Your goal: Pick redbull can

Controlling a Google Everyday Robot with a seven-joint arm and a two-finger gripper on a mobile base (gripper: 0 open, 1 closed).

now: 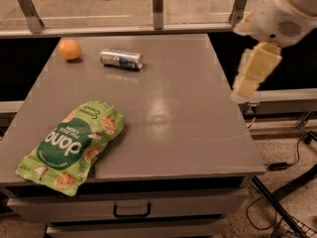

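Note:
The redbull can [122,59] is a slim silver-and-blue can lying on its side at the far left part of the grey table [168,108]. My gripper [246,83], the cream end of the white arm, hangs over the table's right edge. It is blurred and well to the right of the can and nearer to me, touching nothing.
An orange fruit [70,49] sits left of the can near the far left corner. A green snack bag [72,140] lies at the front left. A railing with metal posts [157,6] runs behind the table. Cables [292,157] lie on the floor at right.

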